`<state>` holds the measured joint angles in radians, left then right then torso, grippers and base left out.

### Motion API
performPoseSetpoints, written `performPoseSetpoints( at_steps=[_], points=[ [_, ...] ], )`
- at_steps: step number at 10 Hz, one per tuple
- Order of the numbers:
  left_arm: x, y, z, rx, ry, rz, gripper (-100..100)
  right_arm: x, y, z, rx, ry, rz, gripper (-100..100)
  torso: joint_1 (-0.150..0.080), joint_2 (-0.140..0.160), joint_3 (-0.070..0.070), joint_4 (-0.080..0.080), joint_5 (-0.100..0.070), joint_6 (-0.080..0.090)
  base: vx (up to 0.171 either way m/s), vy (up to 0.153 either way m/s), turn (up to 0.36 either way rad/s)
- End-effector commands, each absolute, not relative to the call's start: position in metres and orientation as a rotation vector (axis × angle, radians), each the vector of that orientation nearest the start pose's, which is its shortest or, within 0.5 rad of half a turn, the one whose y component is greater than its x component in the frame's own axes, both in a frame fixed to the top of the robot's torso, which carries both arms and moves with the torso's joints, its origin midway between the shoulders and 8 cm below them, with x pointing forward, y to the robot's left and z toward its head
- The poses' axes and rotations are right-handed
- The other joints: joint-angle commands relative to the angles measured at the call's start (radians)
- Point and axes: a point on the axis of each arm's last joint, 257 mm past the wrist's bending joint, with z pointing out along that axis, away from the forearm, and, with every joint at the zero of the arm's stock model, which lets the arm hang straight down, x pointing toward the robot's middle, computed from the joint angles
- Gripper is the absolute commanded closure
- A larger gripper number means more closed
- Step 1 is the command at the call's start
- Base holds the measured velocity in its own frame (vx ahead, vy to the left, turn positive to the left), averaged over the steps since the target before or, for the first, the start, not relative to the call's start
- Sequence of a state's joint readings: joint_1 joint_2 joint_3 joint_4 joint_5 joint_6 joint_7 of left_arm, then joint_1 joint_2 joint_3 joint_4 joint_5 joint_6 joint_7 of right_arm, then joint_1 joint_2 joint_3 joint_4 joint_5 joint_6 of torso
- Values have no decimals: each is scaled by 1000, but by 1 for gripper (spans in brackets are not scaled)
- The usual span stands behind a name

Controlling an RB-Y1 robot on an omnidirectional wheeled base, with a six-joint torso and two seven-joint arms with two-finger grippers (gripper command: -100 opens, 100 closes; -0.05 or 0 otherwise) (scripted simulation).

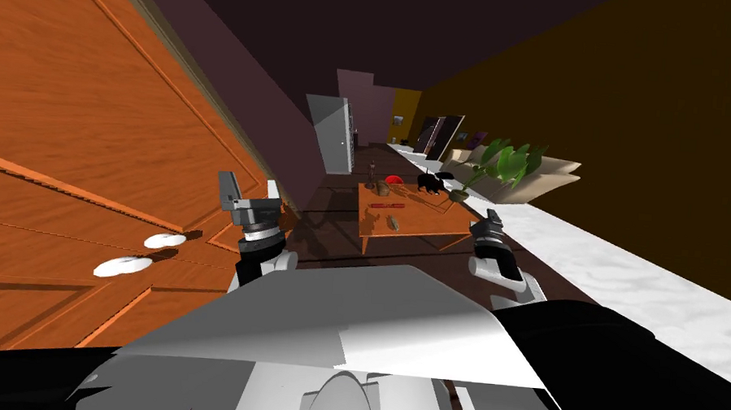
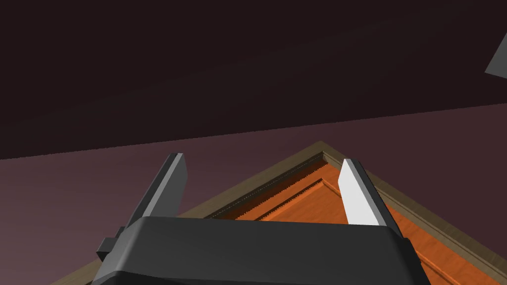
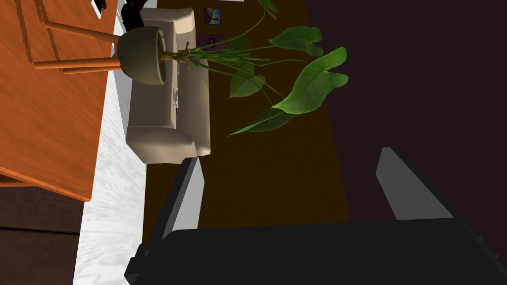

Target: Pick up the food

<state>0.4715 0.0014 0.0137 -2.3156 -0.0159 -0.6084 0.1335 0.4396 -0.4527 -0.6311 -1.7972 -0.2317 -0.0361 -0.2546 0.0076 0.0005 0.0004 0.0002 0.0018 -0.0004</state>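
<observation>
A low wooden table (image 1: 415, 223) stands a short way ahead of me. On it lie a small olive oblong item (image 1: 393, 222), a red rounded item (image 1: 393, 181) beside a brown one (image 1: 383, 189), a flat red strip (image 1: 387, 206) and a black object (image 1: 431, 183). Which of them is the food I cannot tell. My left gripper (image 1: 230, 189) (image 2: 262, 158) is raised beside an orange wooden door, open and empty. My right gripper (image 1: 491, 220) (image 3: 292, 156) hangs open and empty off the table's near right corner (image 3: 49, 114).
A potted plant (image 1: 461, 194) (image 3: 141, 54) with broad green leaves stands at the table's far right. Behind it is a beige sofa (image 1: 525, 178) (image 3: 168, 99) on a white rug (image 1: 644, 277). The orange door (image 1: 60, 125) with two white knobs (image 1: 164, 240) lines my left.
</observation>
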Motion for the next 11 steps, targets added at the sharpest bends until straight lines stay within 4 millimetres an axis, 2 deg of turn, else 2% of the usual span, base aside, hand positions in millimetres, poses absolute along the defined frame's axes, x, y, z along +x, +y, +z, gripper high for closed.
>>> performPoseSetpoints(
  at_steps=[1,2,3,4,5,6,8,9,10,11],
  points=[
    [317,272,68,-547,476,-1452,0,320,-664,-113,1282,772,691,-100,0,0,0,0,0,0,6,108,111],
    [317,272,68,-547,476,-1452,0,311,-687,-112,1335,727,686,-100,-2,1,0,0,0,1,15,127,234],
    [317,272,68,-547,476,-1452,0,306,-694,-123,1361,725,668,-100,-1,0,0,0,0,0,22,93,118],
    [317,272,68,-547,476,-1452,0,296,-716,-124,1419,674,663,-100,-3,0,0,0,0,1,25,105,244],
    [317,272,68,-547,476,-1452,0,291,-721,-133,1440,672,649,-100,-2,0,0,0,0,0,29,86,108],
    [317,272,68,-547,476,-1452,0,281,-742,-135,1500,617,646,-100,-3,0,0,0,-1,1,45,114,263],
    [317,272,68,-547,476,-1452,0,274,-748,-147,1525,611,627,-100,-3,-1,-1,0,0,1,28,62,43],
    [317,272,68,-547,476,-1452,0,262,-768,-152,1590,550,624,-100,-6,1,0,0,-1,1,27,75,293],
    [317,272,68,-547,476,-1452,0,256,-772,-160,1608,544,610,-100,-4,0,0,0,-1,0,34,67,142],
    [317,272,68,-547,476,-1452,0,246,-788,-163,1667,481,614,-100,-5,0,0,0,-1,1,40,87,223]
  ],
)
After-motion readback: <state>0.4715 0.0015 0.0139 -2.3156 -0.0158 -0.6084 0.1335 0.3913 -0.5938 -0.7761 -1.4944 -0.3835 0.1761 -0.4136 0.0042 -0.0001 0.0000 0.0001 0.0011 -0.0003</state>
